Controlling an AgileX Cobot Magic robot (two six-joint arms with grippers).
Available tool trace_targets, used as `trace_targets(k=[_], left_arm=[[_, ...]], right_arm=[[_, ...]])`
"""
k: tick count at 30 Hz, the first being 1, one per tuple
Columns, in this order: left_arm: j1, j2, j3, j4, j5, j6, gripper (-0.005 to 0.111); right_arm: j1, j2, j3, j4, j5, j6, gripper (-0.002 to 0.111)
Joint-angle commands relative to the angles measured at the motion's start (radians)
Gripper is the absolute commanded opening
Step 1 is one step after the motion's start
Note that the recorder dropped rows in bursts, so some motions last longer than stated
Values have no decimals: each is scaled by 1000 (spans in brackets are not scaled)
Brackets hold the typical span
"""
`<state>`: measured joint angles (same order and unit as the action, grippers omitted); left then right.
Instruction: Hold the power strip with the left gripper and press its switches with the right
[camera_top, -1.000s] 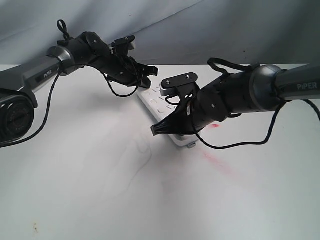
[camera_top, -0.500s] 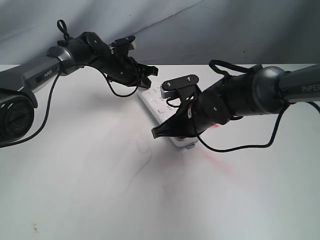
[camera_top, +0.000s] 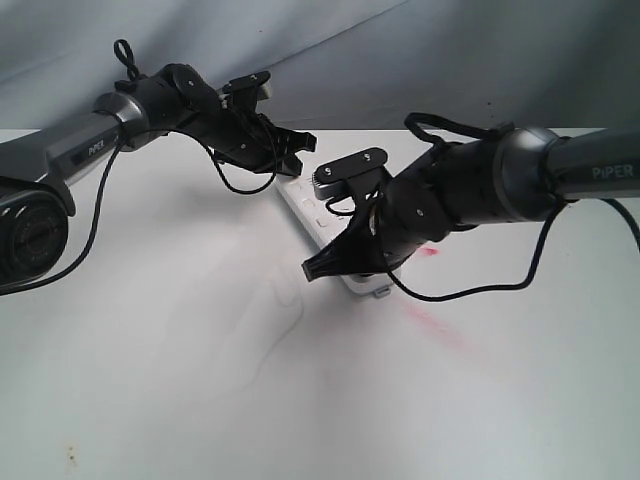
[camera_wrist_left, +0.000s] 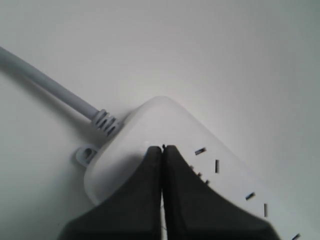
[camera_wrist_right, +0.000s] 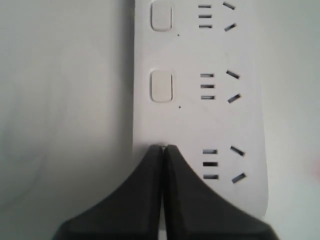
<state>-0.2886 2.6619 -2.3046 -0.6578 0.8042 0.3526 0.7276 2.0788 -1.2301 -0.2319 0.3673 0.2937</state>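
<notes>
On the left, my left gripper (camera_top: 292, 160), fingers pressed together, is bearing down on the cord end of the power strip (camera_top: 310, 212), which is lying flat on the tabletop (camera_top: 180, 330) between my two arms. Further right, my right gripper (camera_top: 313, 268), likewise pressed together, is resting tip-down in line with the switches (camera_wrist_right: 161, 86), hiding where another should sit. I judge I'm pressing that one. Next comes a straight, firm push, then a lift and a shift along the row.
</notes>
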Motion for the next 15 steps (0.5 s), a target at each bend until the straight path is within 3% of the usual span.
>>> trace_targets(k=[1, 10, 15], left_arm=[[-2, 7, -3, 9, 3, 0, 0], [-2, 7, -3, 9, 3, 0, 0], [-2, 7, -3, 9, 3, 0, 0]], right_arm=[[21, 125, -4, -19, 441, -6, 0], [21, 162, -136, -19, 619, -161, 0], [21, 181, -157, 0, 607, -175, 0]])
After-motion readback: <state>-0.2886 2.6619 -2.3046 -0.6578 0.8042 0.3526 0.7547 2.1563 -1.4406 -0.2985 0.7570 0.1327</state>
